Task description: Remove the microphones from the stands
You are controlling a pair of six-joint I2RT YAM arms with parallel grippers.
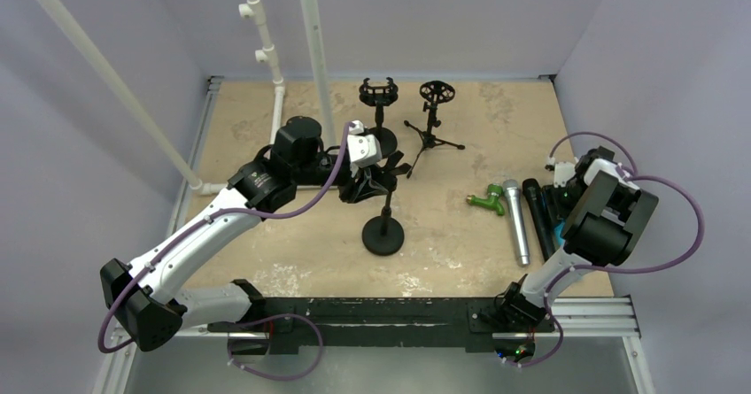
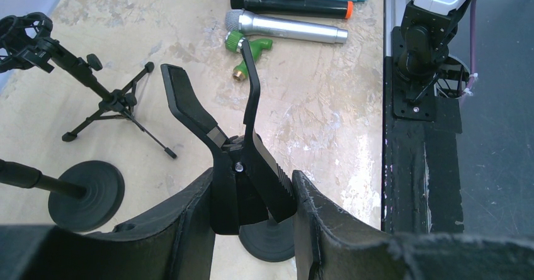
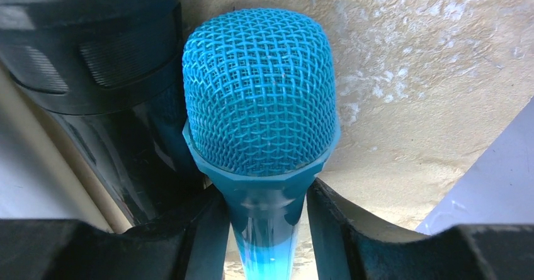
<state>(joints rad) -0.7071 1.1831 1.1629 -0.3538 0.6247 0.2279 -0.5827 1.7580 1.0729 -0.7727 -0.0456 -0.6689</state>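
Note:
The blue microphone (image 3: pixel 259 91) lies on the table at the right, beside a black microphone (image 3: pixel 94 53). My right gripper (image 3: pixel 264 229) straddles its handle just behind the mesh head, open, with a gap showing at the right finger. In the top view only a bit of the blue microphone (image 1: pixel 560 231) shows under the right gripper (image 1: pixel 563 212). The black stand (image 1: pixel 383 235) has a round base mid-table. My left gripper (image 2: pixel 252 211) is shut on the stand's clip (image 2: pixel 242 167), squeezing its handles. The clip's prongs stand spread with nothing between them.
A silver microphone (image 1: pixel 516 221) and a green tap-shaped piece (image 1: pixel 487 201) lie left of the black microphone (image 1: pixel 538 217). A tripod stand (image 1: pixel 431 119) and a round-based stand with a shock mount (image 1: pixel 379 102) stand at the back. White pipes rise at the back left.

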